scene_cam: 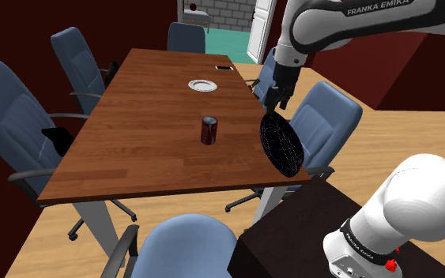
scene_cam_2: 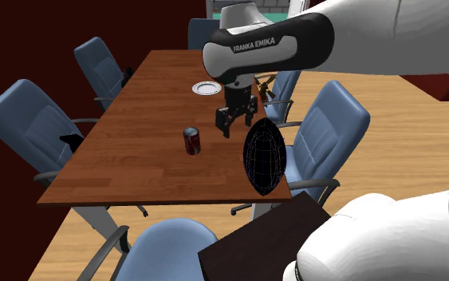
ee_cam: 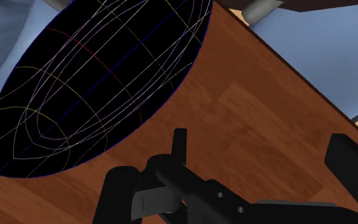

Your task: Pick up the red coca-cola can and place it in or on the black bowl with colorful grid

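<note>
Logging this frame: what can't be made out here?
Lettering on the can: too small, shoulder view.
Flat object at the table's far end: too small to name, shoulder view.
Whether the claw touches the bowl: the claw's body covers the contact, shoulder view.
Bowl's rim: partly cut by the picture edge, wrist view.

Arm [scene_cam: 347, 24] fwd, wrist dwn, fingers [ee_cam: 349, 167] wide apart.

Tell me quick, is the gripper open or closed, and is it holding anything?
Gripper: jaws open, holding nothing. The black grid bowl is beside it, not between the jaws.
</note>
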Tool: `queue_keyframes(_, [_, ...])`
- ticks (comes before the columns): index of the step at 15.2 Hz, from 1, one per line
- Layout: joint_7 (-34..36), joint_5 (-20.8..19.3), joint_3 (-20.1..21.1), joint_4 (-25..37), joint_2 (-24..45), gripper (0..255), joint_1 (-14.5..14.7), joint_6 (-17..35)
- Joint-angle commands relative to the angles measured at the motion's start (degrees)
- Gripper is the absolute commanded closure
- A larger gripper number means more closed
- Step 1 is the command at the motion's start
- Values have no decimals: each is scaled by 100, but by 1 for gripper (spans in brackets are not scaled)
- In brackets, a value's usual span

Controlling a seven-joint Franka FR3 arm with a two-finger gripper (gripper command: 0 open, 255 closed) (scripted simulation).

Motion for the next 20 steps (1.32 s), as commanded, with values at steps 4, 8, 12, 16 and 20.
queue_keyframes(4, [11, 59, 65, 520, 1074, 0, 84, 645])
queue_keyframes(8, [8, 86, 111, 1052, 1931, 0, 136, 1037])
queue_keyframes(12, [8, 98, 158, 1698, 2788, 0, 181, 1315])
queue_keyframes(16, [13, 94, 202, 2464, 3651, 0, 227, 1477])
queue_keyframes(20, [20, 76, 239, 3368, 4531, 0, 276, 1520])
